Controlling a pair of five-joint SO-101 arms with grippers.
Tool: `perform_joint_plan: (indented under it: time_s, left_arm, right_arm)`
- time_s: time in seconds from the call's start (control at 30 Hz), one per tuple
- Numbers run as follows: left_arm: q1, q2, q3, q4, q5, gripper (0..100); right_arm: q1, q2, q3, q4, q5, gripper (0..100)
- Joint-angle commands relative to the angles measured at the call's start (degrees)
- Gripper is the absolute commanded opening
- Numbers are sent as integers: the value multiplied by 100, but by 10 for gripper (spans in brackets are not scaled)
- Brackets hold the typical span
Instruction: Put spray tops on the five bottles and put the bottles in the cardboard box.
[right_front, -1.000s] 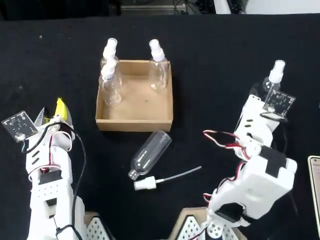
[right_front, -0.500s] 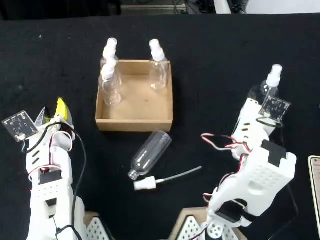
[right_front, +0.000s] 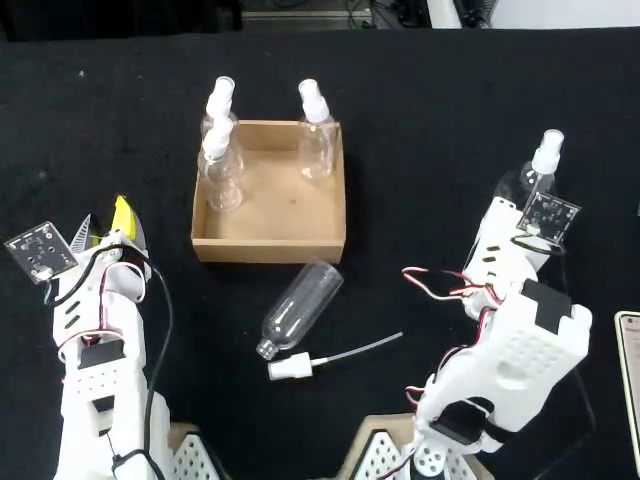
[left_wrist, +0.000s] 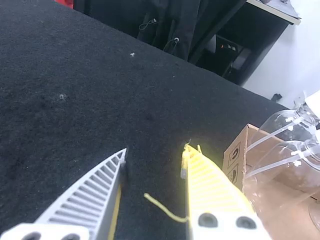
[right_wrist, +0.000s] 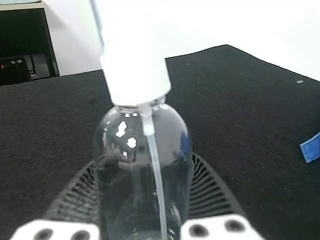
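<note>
the black table carries the cardboard box at about 11 o'clock from its centre, with three capped bottles standing inside two along its left side and one at its far right. at 3 o'clock the right gripper is clamped around the body of a fourth capped bottle, held upright. at 8 o'clock the left gripper sits released and empty, jaws apart over bare cloth. at 6 o'clock of the box lies the uncapped bottle, on its side, and just beyond its mouth, at its 6 o'clock, the loose spray top with its thin tube trailing toward 3 o'clock. the likely trouble: the clear plastic is smooth and the grip is low on the body, so the held bottle could tilt or slip on the way over; lowered carelessly it could knock over the bottles already in the box. the lying bottle can roll when nudged, and the long tube may bend or miss the narrow neck. no label shows on any bottle; the box wall bears small printed marks, too small to read.
</note>
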Motion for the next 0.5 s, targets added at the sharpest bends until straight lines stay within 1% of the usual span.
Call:
perform_joint_plan:
  time_s: [0.0, 0.13, 0.37, 0.47]
  left_arm:
    - [189, 9, -101, -141, 70, 159]
    - [365, 9, -92, -141, 35, 159]
    - [356, 9, -101, -141, 35, 159]
    - [356, 9, -101, -141, 35, 159]
  right_arm:
    - [97, -13, -224, -114, 9, 54]
    - [97, -31, -224, -123, 9, 145]
    - [97, -40, -259, -132, 9, 162]
    - [79, -40, -268, -132, 9, 230]
